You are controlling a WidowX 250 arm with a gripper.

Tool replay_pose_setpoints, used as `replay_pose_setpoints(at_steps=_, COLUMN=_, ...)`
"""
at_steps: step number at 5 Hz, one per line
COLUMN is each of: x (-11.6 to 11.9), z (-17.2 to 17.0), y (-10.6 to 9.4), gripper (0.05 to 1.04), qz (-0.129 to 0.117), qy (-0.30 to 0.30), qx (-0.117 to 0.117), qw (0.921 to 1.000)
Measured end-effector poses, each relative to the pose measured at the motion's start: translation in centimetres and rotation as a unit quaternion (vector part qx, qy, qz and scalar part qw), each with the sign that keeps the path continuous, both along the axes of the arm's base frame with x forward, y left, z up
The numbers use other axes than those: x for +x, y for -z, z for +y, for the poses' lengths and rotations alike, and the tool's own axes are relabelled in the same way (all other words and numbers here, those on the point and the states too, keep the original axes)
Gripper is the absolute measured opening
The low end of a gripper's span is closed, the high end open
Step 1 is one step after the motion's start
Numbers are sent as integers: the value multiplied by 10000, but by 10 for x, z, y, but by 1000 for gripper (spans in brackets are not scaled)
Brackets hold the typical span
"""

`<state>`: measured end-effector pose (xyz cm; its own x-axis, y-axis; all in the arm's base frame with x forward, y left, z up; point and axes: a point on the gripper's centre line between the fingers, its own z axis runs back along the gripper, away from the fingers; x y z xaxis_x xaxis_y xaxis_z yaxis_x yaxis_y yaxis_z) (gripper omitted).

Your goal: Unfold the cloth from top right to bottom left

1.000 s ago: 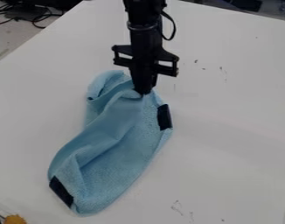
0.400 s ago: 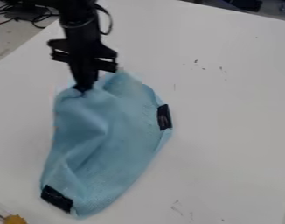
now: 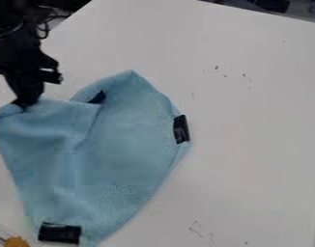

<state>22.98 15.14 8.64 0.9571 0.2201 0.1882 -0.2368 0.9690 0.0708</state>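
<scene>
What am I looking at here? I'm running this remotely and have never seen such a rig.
The machine is a black robot arm, entering at the upper left and ending in a two-finger gripper. One fixed camera looks down at a slant on the white table. On it lies a light blue cloth, partly folded, with dark patches along its right edge and at its lower end. The gripper holds the cloth near its upper left corner. A yellow-orange object shows at the lower left.
</scene>
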Motion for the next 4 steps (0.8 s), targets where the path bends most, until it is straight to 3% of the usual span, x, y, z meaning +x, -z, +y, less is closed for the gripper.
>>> replay_pose_setpoints(at_steps=1, x=-17, z=10, y=19, gripper=83, qz=-95, qy=-87, qx=-158, qw=9998)
replay_pose_setpoints(at_steps=2, x=-33, z=20, y=38, gripper=83, qz=-15, qy=-121, qx=-247, qw=9996)
replay_pose_setpoints(at_steps=4, x=-61, z=39, y=54, gripper=83, qz=98, qy=-141, qx=-144, qw=9997)
